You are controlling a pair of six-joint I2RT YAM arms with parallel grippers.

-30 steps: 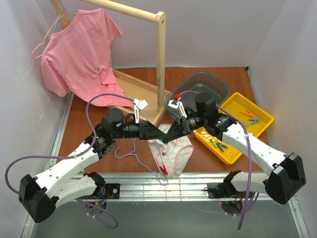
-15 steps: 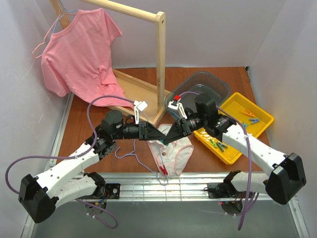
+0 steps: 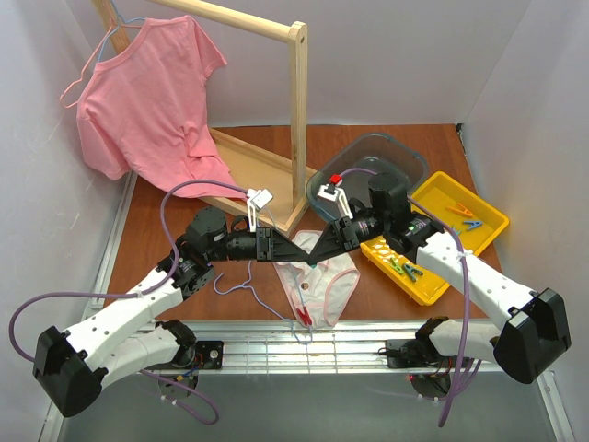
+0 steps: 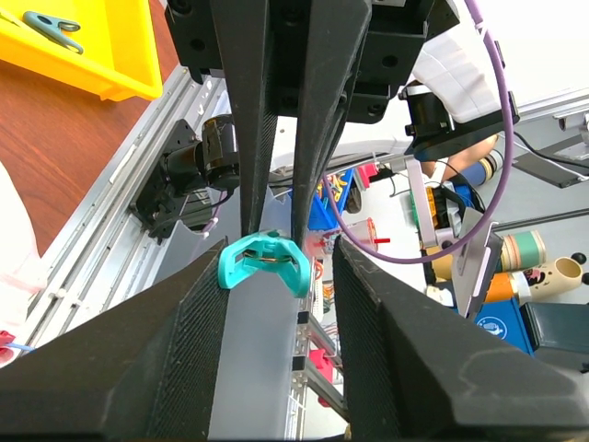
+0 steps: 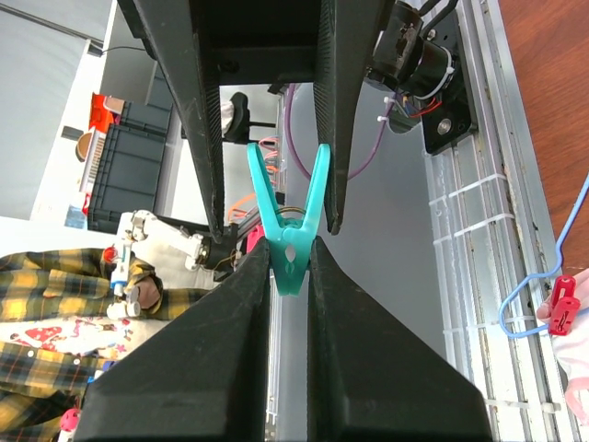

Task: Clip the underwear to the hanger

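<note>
The white underwear with pink trim lies flat at the table's near edge. The light-blue wire hanger lies beside and over it, with a red clip on the wire. My right gripper is shut on a teal clothespin by its jaw end, high above the underwear. My left gripper meets it tip to tip. It is open, with its fingers on either side of the clothespin's spread handles.
A yellow tray with several clothespins sits at the right, with a clear grey bin behind it. The wooden rail stand holds a pink T-shirt at the back left. The metal table edge runs just below the underwear.
My right wrist has shifted slightly right, still holding the teal clothespin. The left gripper has stayed around the handles. The underwear and hanger have not moved.
</note>
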